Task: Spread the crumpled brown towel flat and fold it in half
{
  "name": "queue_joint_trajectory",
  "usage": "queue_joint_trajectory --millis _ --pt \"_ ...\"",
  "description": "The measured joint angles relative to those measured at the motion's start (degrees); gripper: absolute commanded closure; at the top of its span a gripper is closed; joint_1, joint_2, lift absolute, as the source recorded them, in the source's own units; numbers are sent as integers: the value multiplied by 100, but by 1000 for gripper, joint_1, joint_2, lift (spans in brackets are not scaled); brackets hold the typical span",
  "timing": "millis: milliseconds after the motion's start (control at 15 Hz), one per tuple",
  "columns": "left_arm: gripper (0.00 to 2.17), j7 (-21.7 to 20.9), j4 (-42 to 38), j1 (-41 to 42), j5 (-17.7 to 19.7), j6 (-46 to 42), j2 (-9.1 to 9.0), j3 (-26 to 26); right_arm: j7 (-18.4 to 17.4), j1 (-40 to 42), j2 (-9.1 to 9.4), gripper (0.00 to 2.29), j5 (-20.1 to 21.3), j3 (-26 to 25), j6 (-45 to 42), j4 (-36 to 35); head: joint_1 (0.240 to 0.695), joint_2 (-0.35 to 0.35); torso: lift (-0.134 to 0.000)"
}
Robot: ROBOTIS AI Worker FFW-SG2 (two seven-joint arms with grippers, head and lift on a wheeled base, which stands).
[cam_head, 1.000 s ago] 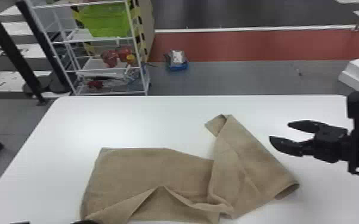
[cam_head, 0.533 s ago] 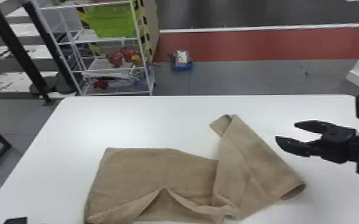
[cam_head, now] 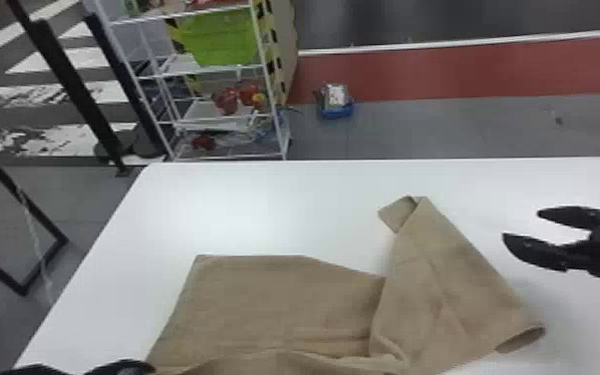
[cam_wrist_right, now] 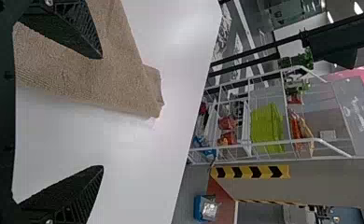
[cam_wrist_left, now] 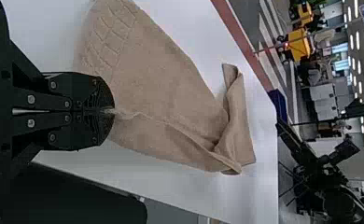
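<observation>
On your left, at the near edge of the head view, your left gripper (cam_head: 123, 367) is clamped on the near left part of the brown towel (cam_head: 274, 299). The towel lies on the white table (cam_head: 179, 214), flatter at left, rumpled along the near side, its right part a slanting folded band. Right of it, your right gripper (cam_head: 522, 225) hangs with fingers spread, holding nothing.
</observation>
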Motion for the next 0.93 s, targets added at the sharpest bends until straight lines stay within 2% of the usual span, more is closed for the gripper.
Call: queue_joint_trajectory --millis 67,133,267,333,400,533,667,800,933 --pt "1261 0 79 18 -272 -218 -2 -155 2 7 0 29 24 49 -4 3 695 215 -123" --pt "876 0 144 25 -565 -380 -3 -309 11 20 0 29 55 112 -4 4 695 211 -123" --pt "863 0 259 11 -1207 -533 5 -603 124 73 0 29 188 264 -14 -79 695 218 -123" --pt "863 0 300 -15 -1463 -553 12 -705 332 105 -2 29 361 331 -156 -189 695 227 -123" --pt "863 0 321 -41 -1597 -564 15 -763 697 131 -9 29 633 394 -449 -331 695 240 -123" --pt "863 0 326 -60 -1653 -571 5 -817 1293 207 -93 29 1231 573 -820 -726 695 263 -123" --pt "863 0 323 -63 -1657 -572 -12 -842 1852 401 -305 39 1933 822 -1152 -1164 695 290 -123" --pt "866 0 311 -63 -1658 -572 -21 -850 2141 660 -506 73 2529 905 -1456 -1441 695 288 -123" --pt "869 0 309 -63 -1657 -573 -21 -853 2162 897 -656 113 2768 807 -1562 -1591 695 267 -123"
